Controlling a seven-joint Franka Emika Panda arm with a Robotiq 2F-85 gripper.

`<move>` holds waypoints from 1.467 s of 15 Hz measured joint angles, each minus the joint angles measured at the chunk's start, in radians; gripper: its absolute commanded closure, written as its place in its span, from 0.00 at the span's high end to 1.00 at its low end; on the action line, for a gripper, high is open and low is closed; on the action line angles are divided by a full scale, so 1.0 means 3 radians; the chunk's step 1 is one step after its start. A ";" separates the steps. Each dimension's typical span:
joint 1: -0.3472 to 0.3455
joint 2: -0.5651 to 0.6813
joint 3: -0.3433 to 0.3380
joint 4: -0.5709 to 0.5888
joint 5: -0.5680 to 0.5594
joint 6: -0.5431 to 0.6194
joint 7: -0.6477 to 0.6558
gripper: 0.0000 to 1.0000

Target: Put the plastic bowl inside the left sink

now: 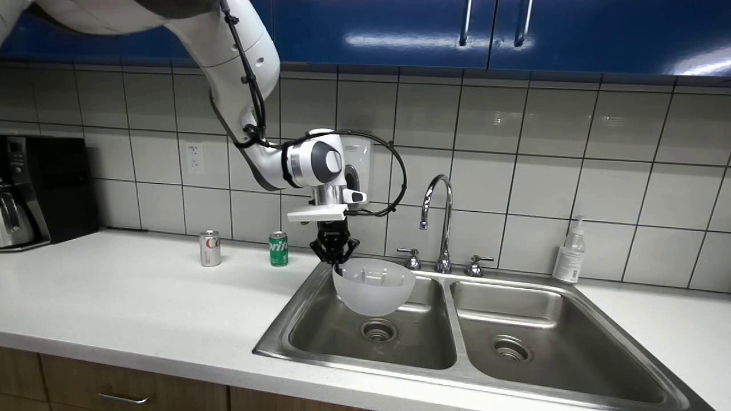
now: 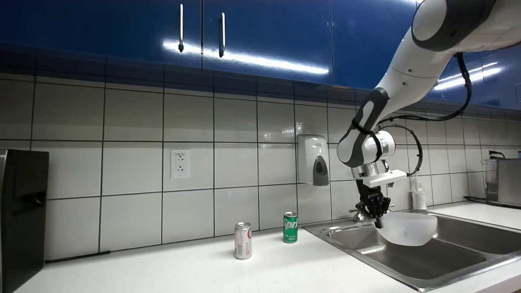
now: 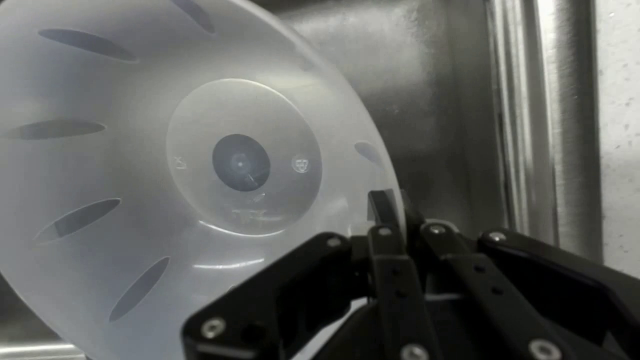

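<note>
The translucent whitish plastic bowl (image 1: 374,292) hangs in the air over the left sink (image 1: 320,338), its open side up. It also shows over the basin (image 2: 433,260) in an exterior view, as the bowl (image 2: 407,232). My gripper (image 1: 338,267) is shut on the bowl's rim at the side away from the right basin; it also shows there in an exterior view (image 2: 379,222). In the wrist view the two fingertips (image 3: 398,207) pinch the rim, one inside and one outside the bowl (image 3: 240,200). Part of the basin floor (image 3: 430,110) shows beside it.
The right basin (image 1: 554,359) lies across the steel divider. The faucet (image 1: 445,228) and its handles stand behind the sink. A silver can (image 1: 210,249) and a green can (image 1: 278,249) stand on the counter. A soap bottle (image 1: 570,254) stands behind the right basin.
</note>
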 measured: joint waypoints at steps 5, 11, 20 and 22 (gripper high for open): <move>-0.0125 0.0353 -0.0042 0.0423 0.0063 -0.0151 0.0000 0.01; -0.0200 0.0815 -0.0044 0.0853 0.0190 -0.0180 0.0000 0.01; -0.0261 0.1368 -0.0043 0.1342 0.0322 -0.0180 0.0000 0.01; -0.0264 0.1449 -0.0042 0.1425 0.0338 -0.0180 0.0000 0.09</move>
